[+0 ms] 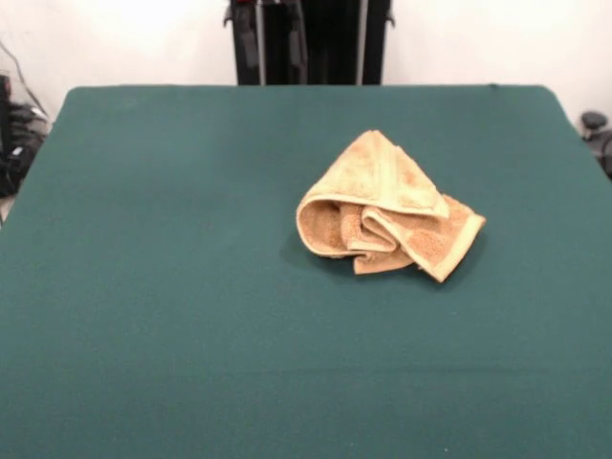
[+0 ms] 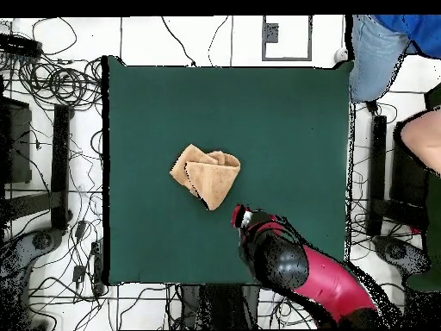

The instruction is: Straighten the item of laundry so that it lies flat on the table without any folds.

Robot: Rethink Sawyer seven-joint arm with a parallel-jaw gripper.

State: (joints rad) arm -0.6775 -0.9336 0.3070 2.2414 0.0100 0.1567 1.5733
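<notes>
A soft, limp towel [image 1: 387, 207] is seen bunched on the green surface [image 1: 172, 287]; a hemmed corner should be gripped. The end effector [image 2: 240, 215] is beside it; its opening cannot be told.

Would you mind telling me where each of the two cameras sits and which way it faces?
Front view: across the table from the robot, facing its black pedestal at the top edge; the gripper's fingers show in front of it.
Overhead view: above the table, looking straight down, robot base at the bottom; the red and black arm reaches in from the lower right, its end near the towel; a person stands at the upper right.
Shared: the crumpled, folded towel on the green table, turned half round between the views.
</notes>
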